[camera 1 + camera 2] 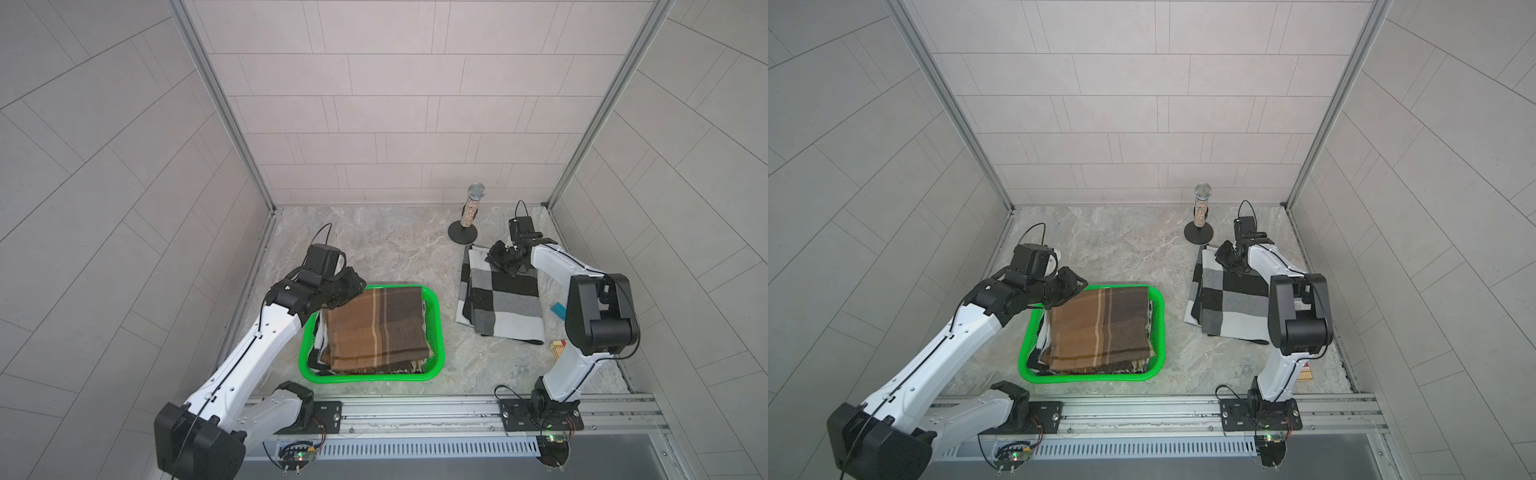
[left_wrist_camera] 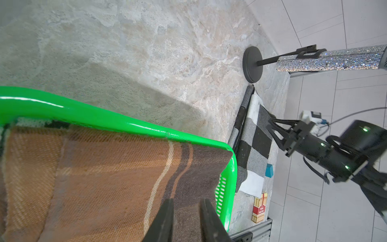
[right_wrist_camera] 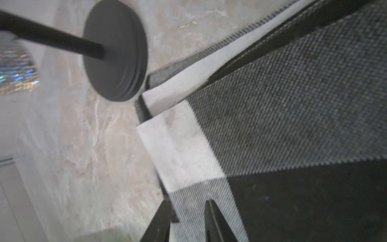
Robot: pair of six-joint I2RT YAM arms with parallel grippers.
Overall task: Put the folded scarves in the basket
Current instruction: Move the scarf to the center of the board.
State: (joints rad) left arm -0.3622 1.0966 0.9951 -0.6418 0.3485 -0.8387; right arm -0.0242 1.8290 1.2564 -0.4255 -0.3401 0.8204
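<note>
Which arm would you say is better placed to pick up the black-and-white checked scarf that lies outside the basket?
Probably the right. Its gripper hovers over a far corner of the checked scarf, fingers apart. The left gripper is at the green basket, over the brown scarf.

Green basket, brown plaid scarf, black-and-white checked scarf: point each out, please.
green basket (image 1: 365,377): top view, near rim.
brown plaid scarf (image 1: 374,328): top view, middle of its top fold.
black-and-white checked scarf (image 1: 1229,307): top view, middle of the cloth.
</note>
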